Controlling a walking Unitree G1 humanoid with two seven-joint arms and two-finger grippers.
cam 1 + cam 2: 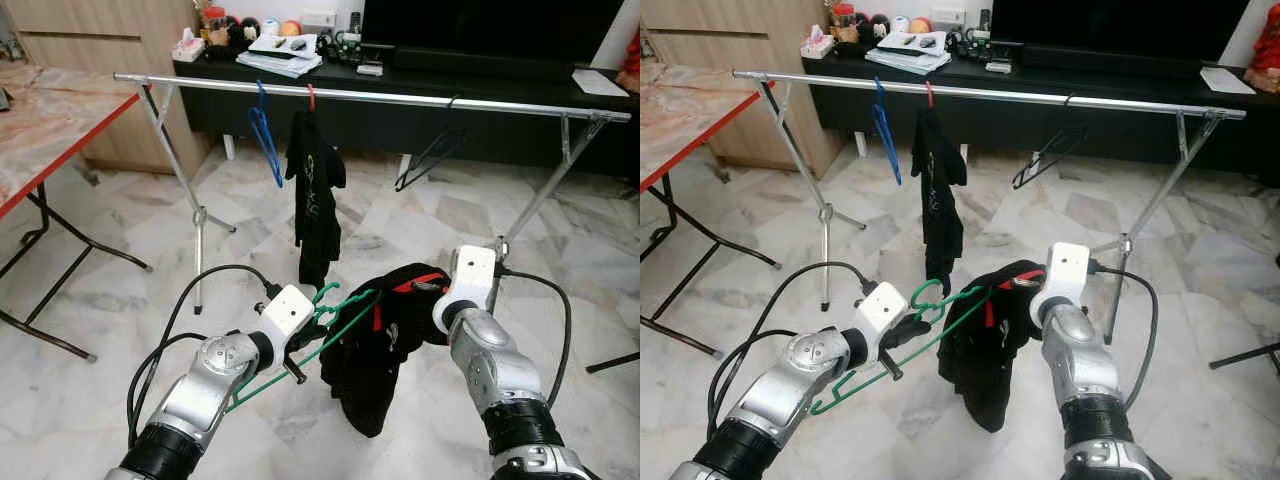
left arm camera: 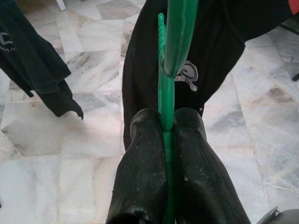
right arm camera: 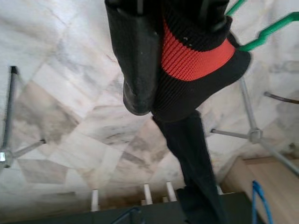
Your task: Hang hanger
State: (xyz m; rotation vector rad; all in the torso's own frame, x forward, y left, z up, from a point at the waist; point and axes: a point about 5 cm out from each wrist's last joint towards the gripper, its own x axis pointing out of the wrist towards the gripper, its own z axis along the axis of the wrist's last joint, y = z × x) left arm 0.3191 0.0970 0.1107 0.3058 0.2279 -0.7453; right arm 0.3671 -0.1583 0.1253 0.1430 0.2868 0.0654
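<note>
Three hangers on rail (image 1: 400,98); one green hanger (image 1: 335,325) in left gripper (image 2: 167,122).

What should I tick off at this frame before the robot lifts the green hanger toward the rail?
1. Left hand grip on the green hanger: ok, fingers closed on its bar.
2. Right hand grip on the black garment: ok, pinching the red-and-black ribbed collar.
3. Garment seated on the hanger: not ok, it hangs bunched from the right hand, partly draped over one end.
4. Free space on the rail: ok, bare stretch between the hung black shirt and the black hanger.
5. Hanger hook free to catch the rail: cannot tell, it sits beside the left wrist.
6. Hanger raised to rail height: not ok, it is well below.
</note>
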